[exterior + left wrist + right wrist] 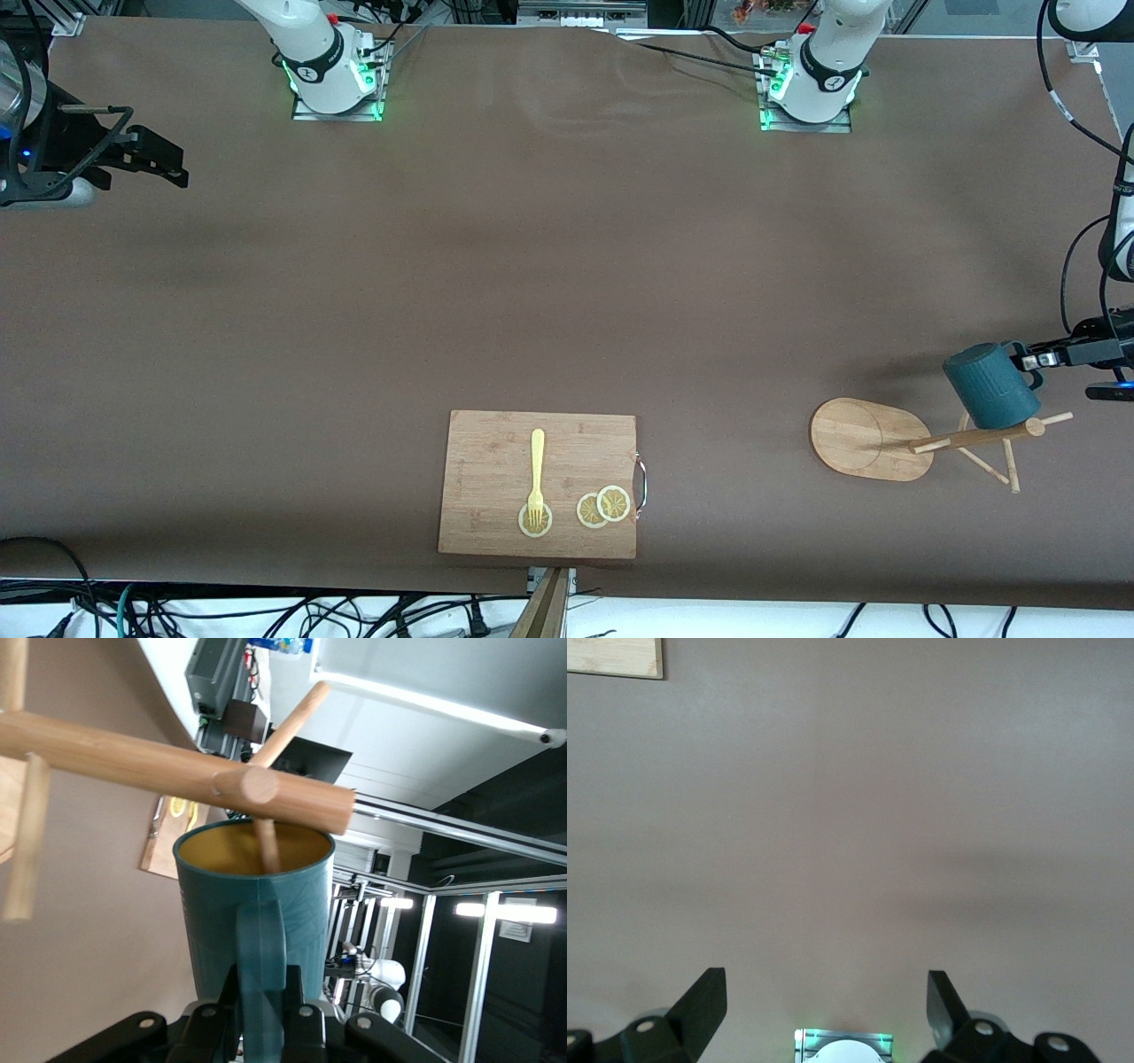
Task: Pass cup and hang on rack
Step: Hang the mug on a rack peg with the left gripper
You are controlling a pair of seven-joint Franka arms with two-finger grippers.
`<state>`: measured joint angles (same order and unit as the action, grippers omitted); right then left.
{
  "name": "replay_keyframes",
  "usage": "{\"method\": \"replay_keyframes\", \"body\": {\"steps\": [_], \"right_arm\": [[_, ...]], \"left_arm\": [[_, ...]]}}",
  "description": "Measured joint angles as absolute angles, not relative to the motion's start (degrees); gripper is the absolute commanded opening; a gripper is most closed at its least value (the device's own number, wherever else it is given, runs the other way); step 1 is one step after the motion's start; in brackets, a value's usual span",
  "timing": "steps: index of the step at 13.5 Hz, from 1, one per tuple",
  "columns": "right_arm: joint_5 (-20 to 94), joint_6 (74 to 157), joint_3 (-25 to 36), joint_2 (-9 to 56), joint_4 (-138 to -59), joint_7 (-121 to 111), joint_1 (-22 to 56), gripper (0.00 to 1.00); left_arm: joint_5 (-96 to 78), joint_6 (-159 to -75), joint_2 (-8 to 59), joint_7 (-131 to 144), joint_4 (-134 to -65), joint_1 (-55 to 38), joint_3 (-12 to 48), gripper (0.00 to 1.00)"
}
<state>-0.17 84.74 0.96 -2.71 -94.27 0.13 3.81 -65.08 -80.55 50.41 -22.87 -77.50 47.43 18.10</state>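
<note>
The right gripper (173, 168) waits over bare table (532, 266) at the right arm's end, its fingers (700, 1005) spread wide with nothing between them.

The left gripper (1032, 361) is up over the rack (873, 439), at the left arm's end. Its fingers are clamped on the loop handle of the cup (990, 386). The cup hangs just ahead of the fingertips, touching or nearly touching the top of the rack's post.

Handling judgement: the cup looks rigid, glazed and breakable, light enough for a handle grip, though the ribbed wall and smooth handle may slip under a knock. The handle is the proper hold, since it leaves the mouth free.

View differences: the front view shows the rack's oval base and the cup's place over the table, but not the mouth. The left wrist view shows the yellowish inside of the cup (252, 904) with one thin peg (268, 846) entering the mouth just ahead of the fingers.
</note>
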Motion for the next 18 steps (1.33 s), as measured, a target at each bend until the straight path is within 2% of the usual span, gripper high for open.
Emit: {"method": "replay_keyframes", "body": {"steps": [10, 11, 12, 13, 18], "right_arm": [[-0.2, 84.7, 0.9, -2.7, -94.3, 0.1, 3.8, 1.0], [-0.2, 84.7, 0.9, -2.7, -94.3, 0.1, 3.8, 1.0], [-0.2, 84.7, 0.9, -2.7, -94.3, 0.1, 3.8, 1.0], [-0.2, 84.7, 0.9, -2.7, -94.3, 0.1, 3.8, 1.0], [-0.2, 84.7, 0.9, -2.7, -94.2, 0.1, 3.8, 1.0]], "left_arm": [[-62.4, -81.2, 48.5, -22.9, -77.4, 46.6, 17.3, 0.06], [-62.4, -81.3, 48.5, -22.9, -77.4, 46.6, 17.3, 0.3], [-62.4, -81.3, 48.6, -22.9, -77.4, 46.6, 17.3, 0.82], [-62.4, -81.4, 48.6, -22.9, -77.3, 46.6, 17.3, 0.98], [-62.5, -79.3, 49.6, -22.9, -72.9, 50.2, 16.5, 1.0]]}}
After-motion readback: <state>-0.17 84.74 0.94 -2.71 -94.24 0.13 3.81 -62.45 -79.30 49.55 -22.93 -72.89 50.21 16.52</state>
